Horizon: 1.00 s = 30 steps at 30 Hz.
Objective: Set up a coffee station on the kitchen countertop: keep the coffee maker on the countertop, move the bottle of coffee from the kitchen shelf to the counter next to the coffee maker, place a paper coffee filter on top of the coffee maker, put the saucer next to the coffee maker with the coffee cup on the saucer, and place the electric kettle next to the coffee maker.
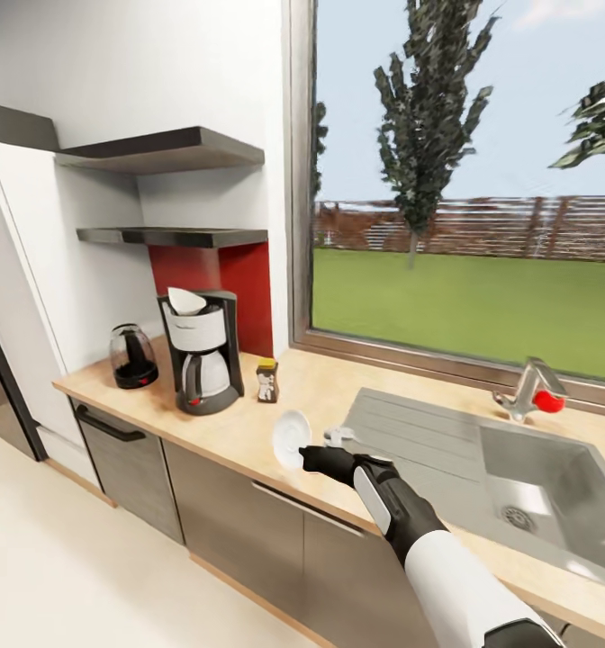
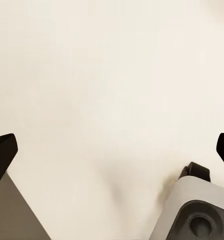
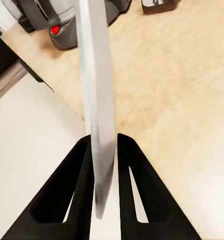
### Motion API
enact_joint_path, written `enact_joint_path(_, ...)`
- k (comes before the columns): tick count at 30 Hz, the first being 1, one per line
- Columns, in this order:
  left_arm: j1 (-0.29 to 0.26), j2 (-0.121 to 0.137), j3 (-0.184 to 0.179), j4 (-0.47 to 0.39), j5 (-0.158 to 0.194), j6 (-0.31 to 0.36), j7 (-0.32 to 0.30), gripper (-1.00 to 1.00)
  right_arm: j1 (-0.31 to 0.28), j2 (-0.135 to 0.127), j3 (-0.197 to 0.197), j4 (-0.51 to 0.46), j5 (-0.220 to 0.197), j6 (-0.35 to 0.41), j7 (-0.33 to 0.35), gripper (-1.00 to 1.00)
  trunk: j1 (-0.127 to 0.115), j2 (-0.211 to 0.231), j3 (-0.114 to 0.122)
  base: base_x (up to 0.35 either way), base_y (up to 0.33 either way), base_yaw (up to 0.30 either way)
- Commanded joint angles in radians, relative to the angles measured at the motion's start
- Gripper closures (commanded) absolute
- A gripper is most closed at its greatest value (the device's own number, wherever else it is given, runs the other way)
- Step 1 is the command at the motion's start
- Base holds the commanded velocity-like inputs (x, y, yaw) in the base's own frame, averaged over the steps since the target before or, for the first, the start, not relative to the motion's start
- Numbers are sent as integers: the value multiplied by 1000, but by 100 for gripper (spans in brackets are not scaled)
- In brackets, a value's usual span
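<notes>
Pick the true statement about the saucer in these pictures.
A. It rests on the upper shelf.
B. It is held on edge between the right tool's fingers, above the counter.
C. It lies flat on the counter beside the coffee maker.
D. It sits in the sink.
B: the saucer stands on edge, pinched between the fingers of the right tool, over the counter, apart from the coffee maker.

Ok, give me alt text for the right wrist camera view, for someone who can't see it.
The right gripper pinches a white saucer edge-on between its two black fingers, above a light wood countertop. Beyond the saucer stand the coffee maker's base with its red button and the bottom of the coffee bottle.
</notes>
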Motion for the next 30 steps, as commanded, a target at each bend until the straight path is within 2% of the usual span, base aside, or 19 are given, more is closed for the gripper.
enact_joint_path(1,0,1,-8,-3,7,7,5,-100,0,0,0,-1,-8,6,3,100,1,-1,0,279,239,0)
enact_joint_path(15,2,1,-8,-3,7,7,5,-100,0,0,0,-1,-8,6,2,100,1,-1,0,264,247,0)
enact_joint_path(25,2,1,-8,-3,7,7,5,-100,0,0,-4,2,-17,9,0,100,1,-1,0,191,287,0)
enact_joint_path(27,2,1,-8,-3,7,7,5,-100,0,0,-6,3,-37,11,-1,100,1,-1,0,175,295,0)
enact_joint_path(28,2,1,-8,-3,7,7,5,-100,0,0,-7,4,-63,12,-1,100,1,-1,0,174,295,0)
enact_joint_path(30,2,1,-8,-3,7,7,5,-100,0,0,-9,15,-158,14,-2,100,1,-1,0,170,295,0)
